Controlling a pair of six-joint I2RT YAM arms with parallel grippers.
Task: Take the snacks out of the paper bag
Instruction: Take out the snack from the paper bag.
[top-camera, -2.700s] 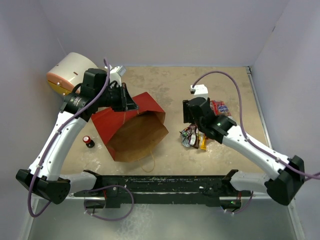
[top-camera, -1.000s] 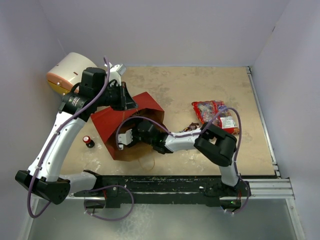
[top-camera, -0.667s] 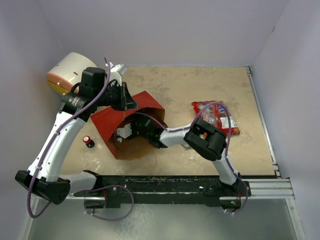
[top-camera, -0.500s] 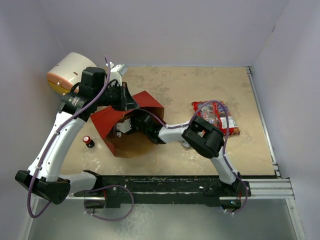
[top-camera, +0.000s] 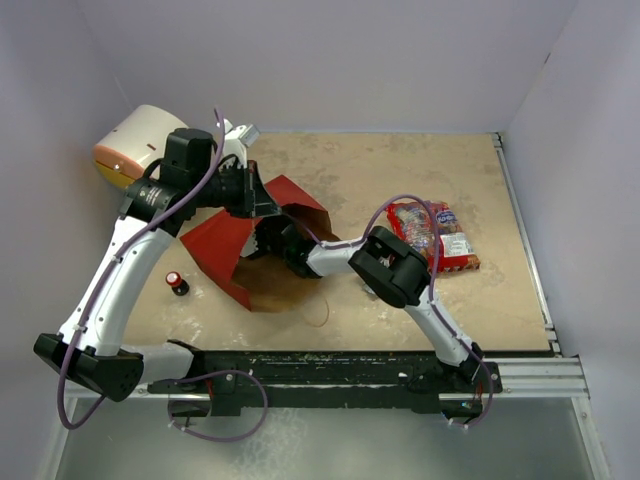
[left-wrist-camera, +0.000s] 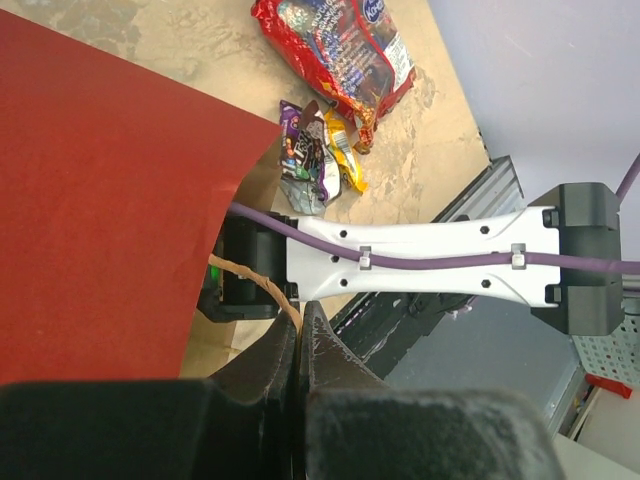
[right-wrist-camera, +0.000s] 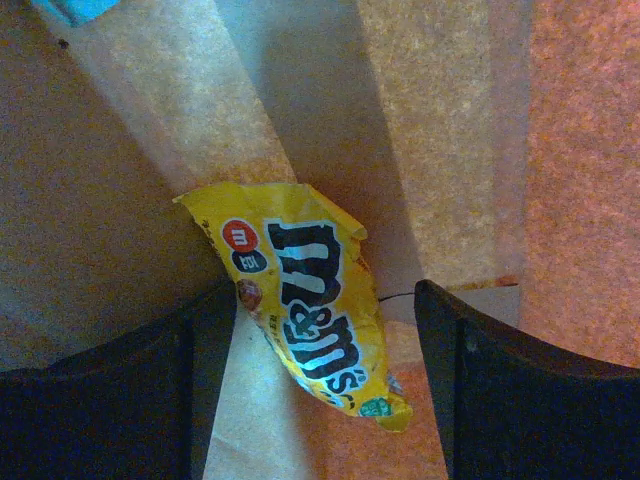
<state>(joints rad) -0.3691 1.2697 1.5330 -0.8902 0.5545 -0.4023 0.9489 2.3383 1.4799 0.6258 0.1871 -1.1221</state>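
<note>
The bag lies on its side with its mouth toward the right arm. Inside it we see one yellow packet, crinkled, resting on the creased brown kraft wall, and a blue scrap further in, while the big red pack and a heap of small wrappers lie outside on the sandy table. The right claw is deep inside with its jaws spread, one on each side of the packet and not closed on it. The left claw is pinched tight on the bag's twisted paper handle and holds up the smooth red wall, so the mouth gapes wide, yet the paper stands close around the jaws.
</note>
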